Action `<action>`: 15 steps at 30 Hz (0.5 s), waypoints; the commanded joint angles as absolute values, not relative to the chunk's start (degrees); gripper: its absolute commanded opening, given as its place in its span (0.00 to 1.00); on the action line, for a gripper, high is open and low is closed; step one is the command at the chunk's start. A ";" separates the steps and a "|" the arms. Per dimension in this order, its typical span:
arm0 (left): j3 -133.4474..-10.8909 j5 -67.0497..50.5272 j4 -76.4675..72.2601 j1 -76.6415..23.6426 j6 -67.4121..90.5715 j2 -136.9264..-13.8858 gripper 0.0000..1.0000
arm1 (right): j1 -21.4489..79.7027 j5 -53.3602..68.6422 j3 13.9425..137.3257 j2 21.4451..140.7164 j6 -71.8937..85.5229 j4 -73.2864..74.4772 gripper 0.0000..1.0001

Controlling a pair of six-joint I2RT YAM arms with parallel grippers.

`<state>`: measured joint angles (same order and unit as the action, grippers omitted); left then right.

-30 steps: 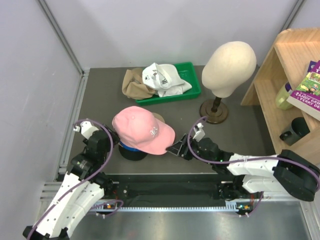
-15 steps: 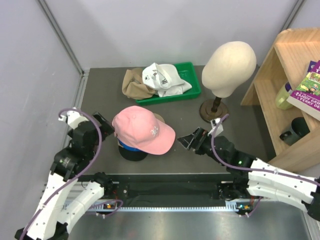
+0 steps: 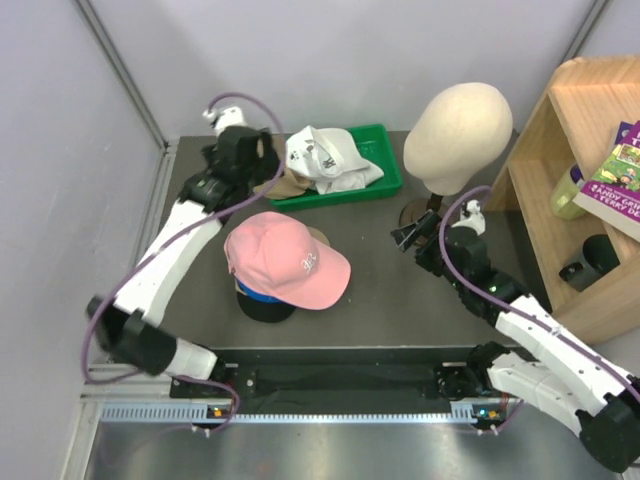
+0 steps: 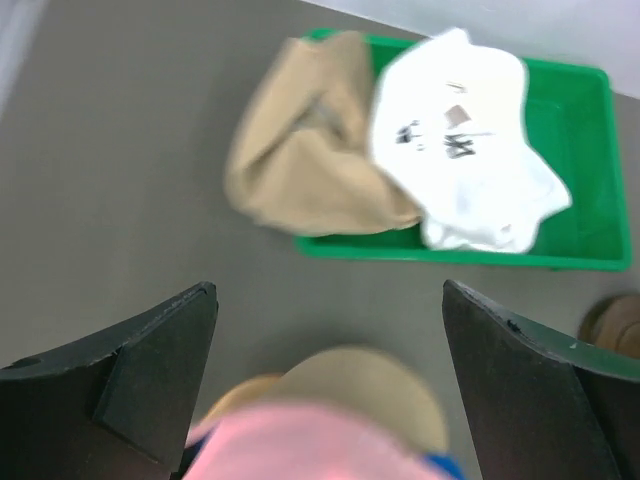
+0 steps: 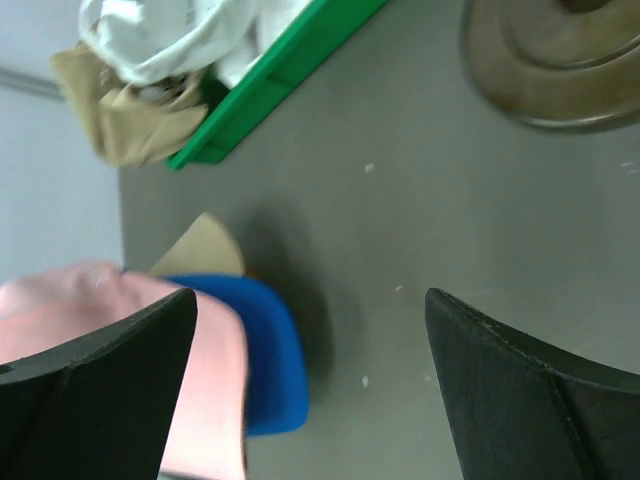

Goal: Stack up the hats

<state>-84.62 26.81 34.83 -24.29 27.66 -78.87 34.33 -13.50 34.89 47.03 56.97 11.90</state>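
A pink cap (image 3: pixel 285 258) tops a stack with a blue cap (image 5: pixel 270 350), a tan brim (image 3: pixel 318 236) and a black cap (image 3: pixel 265 305) beneath. A white cap with a dark logo (image 3: pixel 325 155) and a khaki-brown cap (image 3: pixel 268 178) lie at the green tray (image 3: pixel 388 178). My left gripper (image 3: pixel 258 172) is open and empty, hovering between the stack and the khaki cap (image 4: pixel 310 160). It shows in its wrist view (image 4: pixel 330 390) above the pink cap (image 4: pixel 320 445). My right gripper (image 3: pixel 408 238) is open and empty, to the right of the stack, and also shows in its wrist view (image 5: pixel 310 390).
A cream foam mannequin head (image 3: pixel 458 135) stands on a round wooden base (image 5: pixel 560 60) at the back right, close behind my right gripper. A wooden shelf (image 3: pixel 560 150) with books stands at the far right. Grey walls close the left and back.
My left arm has swung from the near left of the stack up to the khaki cap by the tray. My right gripper has drawn back from the pink brim toward the mannequin stand.
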 commanded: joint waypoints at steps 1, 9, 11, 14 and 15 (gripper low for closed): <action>-96.11 15.67 24.79 -24.52 23.38 -90.50 0.98 | 27.96 -7.56 40.95 51.31 53.53 12.31 0.95; -113.62 9.32 26.27 -24.61 22.68 -113.45 0.95 | 22.50 -2.03 46.84 60.99 50.98 8.27 0.95; -118.55 10.10 29.96 -24.61 22.33 -118.18 0.94 | 21.98 -1.41 48.77 63.36 50.45 7.91 0.95; -121.55 12.91 33.04 -24.61 21.01 -121.64 0.91 | 21.45 -0.79 50.44 65.39 49.84 7.56 0.95; -121.20 13.27 33.05 -24.52 20.66 -121.99 0.89 | 21.36 -0.44 50.71 66.00 49.92 7.47 0.95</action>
